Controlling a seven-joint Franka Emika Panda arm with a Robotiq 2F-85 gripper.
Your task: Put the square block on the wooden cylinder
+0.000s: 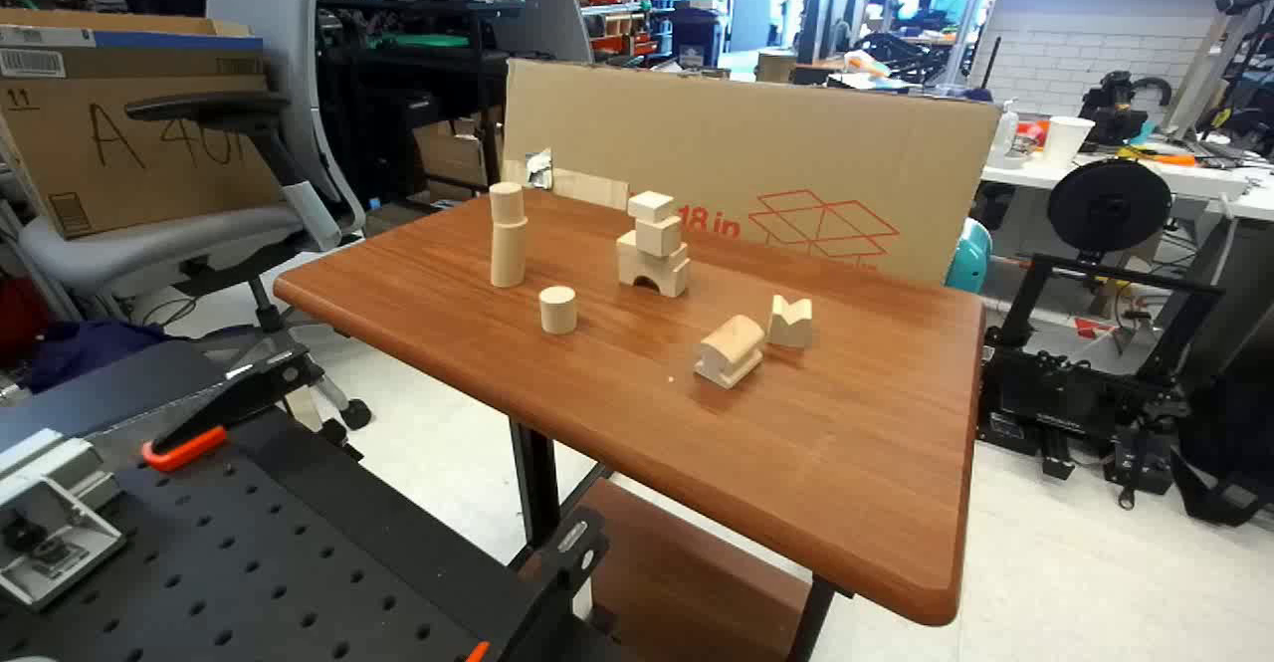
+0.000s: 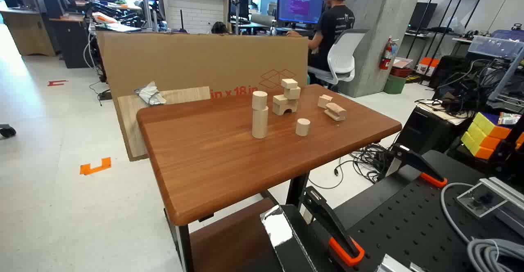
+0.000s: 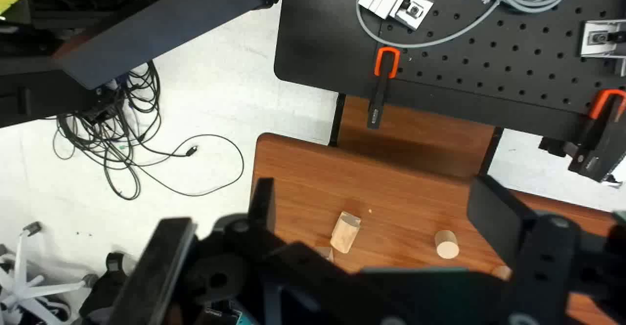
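Note:
The wooden cylinder stands upright on the table in both exterior views, with a shorter round piece on its top. A pale cube-like block, which I take for the square block, sits in a stack; it also shows in an exterior view. A flatter pale block lies on top of it, and an arch piece is at the bottom. My gripper is open and empty, high above the table. It is out of both exterior views. The stack is hidden in the wrist view.
A short round piece stands on the table. A rounded block and a notched block lie together beside the stack. A cardboard sheet stands behind the table. A black perforated bench adjoins the front.

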